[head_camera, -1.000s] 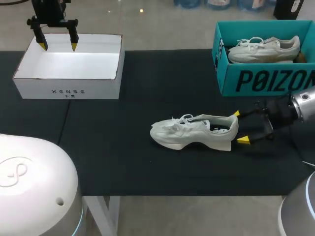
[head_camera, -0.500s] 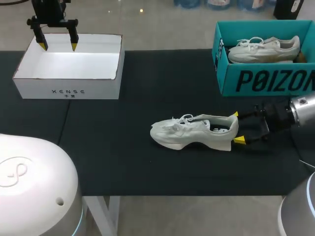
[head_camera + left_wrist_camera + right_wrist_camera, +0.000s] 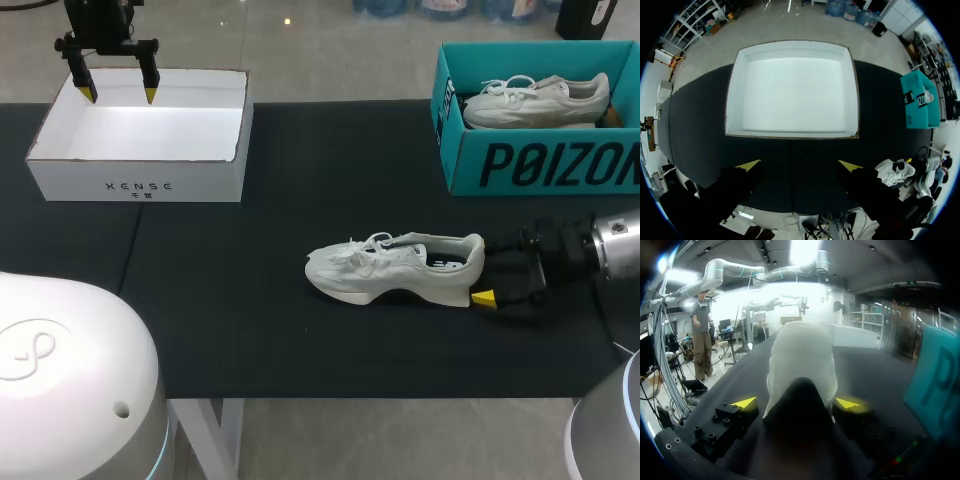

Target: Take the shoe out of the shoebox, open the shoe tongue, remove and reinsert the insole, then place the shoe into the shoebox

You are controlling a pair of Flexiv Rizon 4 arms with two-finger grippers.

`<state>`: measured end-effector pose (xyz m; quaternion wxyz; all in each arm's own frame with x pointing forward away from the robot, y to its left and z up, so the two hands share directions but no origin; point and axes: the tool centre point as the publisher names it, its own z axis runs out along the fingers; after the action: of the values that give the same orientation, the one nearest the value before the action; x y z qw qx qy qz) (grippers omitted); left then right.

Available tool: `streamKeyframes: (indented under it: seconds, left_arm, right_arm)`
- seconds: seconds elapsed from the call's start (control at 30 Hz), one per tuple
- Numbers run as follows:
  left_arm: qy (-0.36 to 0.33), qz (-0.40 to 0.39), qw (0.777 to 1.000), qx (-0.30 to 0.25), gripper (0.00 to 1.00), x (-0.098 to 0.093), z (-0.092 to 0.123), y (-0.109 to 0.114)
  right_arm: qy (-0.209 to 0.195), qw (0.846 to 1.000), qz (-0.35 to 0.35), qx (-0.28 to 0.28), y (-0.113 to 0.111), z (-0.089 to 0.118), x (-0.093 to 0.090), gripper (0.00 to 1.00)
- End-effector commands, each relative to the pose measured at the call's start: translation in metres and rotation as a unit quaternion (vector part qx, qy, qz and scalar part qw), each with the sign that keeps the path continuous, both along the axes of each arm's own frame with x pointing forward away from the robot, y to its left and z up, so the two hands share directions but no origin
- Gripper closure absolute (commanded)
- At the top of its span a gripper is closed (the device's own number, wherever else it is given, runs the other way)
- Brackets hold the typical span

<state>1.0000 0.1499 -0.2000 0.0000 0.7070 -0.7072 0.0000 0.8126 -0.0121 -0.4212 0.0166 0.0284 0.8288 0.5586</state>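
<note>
the pale grey lace-up shoe [image 3: 395,270] is lying before the teal cardboard shoebox [image 3: 540,165], heel sitting between the spread fingers [image 3: 483,298] of the right gripper [image 3: 796,402], one hidden behind it; the left gripper [image 3: 113,95] is hanging parted and empty.

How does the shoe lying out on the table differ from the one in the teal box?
The loose shoe lies on the table; the boxed shoe sits inside the teal box. The loose shoe's heel is between the open fingers of the right claw; no claw is near the boxed shoe. Both are pale lace-up shoes, upright on their soles, toes pointing the same way.
</note>
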Motion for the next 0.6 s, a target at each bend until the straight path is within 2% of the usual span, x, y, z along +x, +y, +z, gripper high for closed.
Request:
streamKeyframes:
  seconds: [0.03, 0.6]
  left_arm:
    - [0.0, 0.0, 1.0, 0.0, 0.0, 0.0, 0.0, 0.0]
    - [0.0, 0.0, 1.0, 0.0, 0.0, 0.0, 0.0, 0.0]
  right_arm:
    - [-0.001, 1.0, -0.007, 0.001, 0.004, -0.002, -0.003, 0.0]
    - [0.009, 1.0, -0.014, 0.006, 0.02, -0.016, -0.002, 0.0]
